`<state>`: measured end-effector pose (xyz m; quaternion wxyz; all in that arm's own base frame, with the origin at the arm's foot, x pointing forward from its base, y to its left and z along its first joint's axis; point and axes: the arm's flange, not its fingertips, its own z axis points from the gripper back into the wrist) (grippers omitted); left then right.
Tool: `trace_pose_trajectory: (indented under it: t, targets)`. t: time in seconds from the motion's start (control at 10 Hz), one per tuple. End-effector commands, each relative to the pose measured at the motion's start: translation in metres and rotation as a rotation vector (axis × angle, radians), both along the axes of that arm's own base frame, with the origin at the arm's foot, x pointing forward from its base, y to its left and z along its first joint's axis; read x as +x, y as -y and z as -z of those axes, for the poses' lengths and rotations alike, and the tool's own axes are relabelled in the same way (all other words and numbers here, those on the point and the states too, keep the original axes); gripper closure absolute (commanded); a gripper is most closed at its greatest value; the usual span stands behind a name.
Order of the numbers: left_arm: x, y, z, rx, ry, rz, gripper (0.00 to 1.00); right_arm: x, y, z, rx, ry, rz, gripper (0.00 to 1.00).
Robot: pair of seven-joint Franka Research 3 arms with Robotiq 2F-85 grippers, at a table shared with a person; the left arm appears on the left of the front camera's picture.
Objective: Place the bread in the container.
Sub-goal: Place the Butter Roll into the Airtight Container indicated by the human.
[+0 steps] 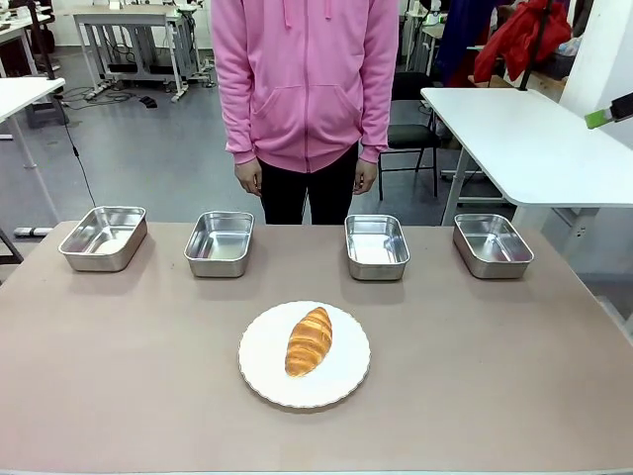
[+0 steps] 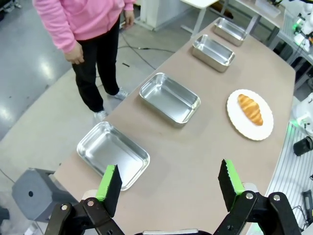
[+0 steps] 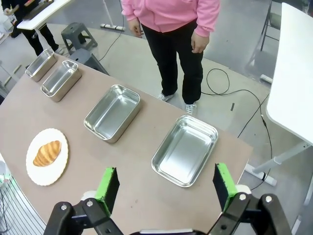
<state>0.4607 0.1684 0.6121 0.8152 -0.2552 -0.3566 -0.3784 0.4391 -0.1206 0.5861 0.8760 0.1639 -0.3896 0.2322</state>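
Left end effector (image 2: 168, 183) and right end effector (image 3: 165, 183) both gape empty above the counter (image 1: 119, 376). The bread (image 2: 250, 108) lies on a plate (image 2: 235, 122) at the left's 1 o'clock and the right's 10 o'clock, its long axis 1-to-7 from the front; neither arm looks clearly nearer.

You get bright, even overhead light — soft shadows beside pans (image 1: 219, 265), mild glare inside them; wrist views bend at edges.
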Motion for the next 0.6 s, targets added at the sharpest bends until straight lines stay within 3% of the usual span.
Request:
trace_pose_trajectory:
  t: [0.0,0.1,0.2,0.5]
  targets:
    - [0.0019,-0.0023,-0.0039,-0.023,-0.001,0.012,0.0,0.0014,0.0044,-0.0021,0.011,0.032,-0.053,0.0]
    - [0.0028,-0.0008,-0.0036,-0.007,-0.04,-0.047,0.0,0.0,0.0,0.0,0.0,0.0,0.0,0.0]
    - [0.0001,0.0002,0.0004,-0.004,-0.004,0.004,0.0,0.0,0.0,0.0,0.0,0.0,0.0,0.0]
    - [0.0001,0.0002,0.0004,-0.004,-0.004,0.004,0.0,0.0,0.0,0.0,0.0,0.0,0.0,0.0]
